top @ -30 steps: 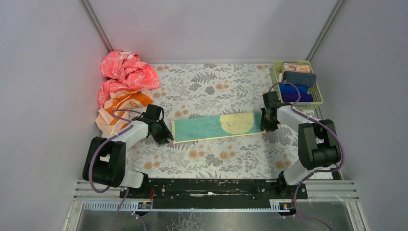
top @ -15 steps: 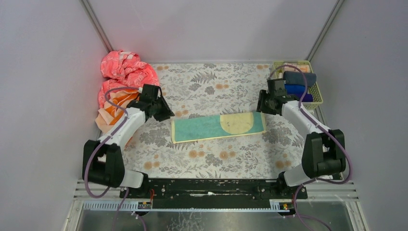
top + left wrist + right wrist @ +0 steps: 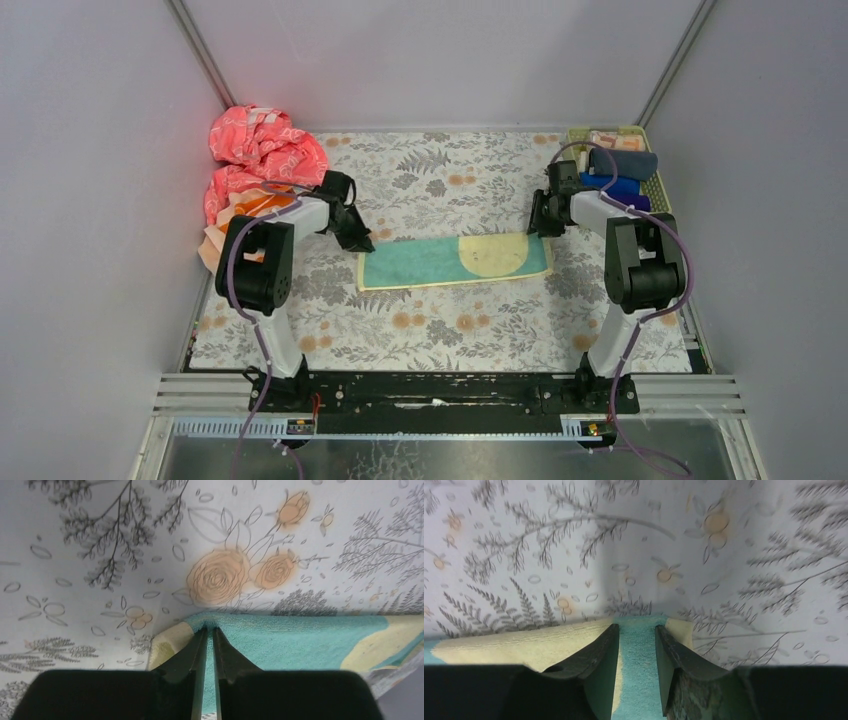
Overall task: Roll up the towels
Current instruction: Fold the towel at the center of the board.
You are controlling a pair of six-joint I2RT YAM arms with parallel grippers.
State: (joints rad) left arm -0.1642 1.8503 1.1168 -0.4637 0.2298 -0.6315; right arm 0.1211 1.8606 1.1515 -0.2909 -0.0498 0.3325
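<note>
On the floral table (image 3: 450,330), a teal towel (image 3: 415,262) with a pale yellow half-circle lies flat as a long strip across the middle. At its far left corner the left jaws are clenched on the towel's edge, which puckers between them. At its far right corner the right jaws stand parted astride the edge. Farther back on the left, the orange towel (image 3: 250,208) lies crumpled beside a pink cloth (image 3: 262,150). At far right a basket (image 3: 640,130) holds rolled towels (image 3: 625,162).

Left jaws pinched shut, right jaws apart.
</note>
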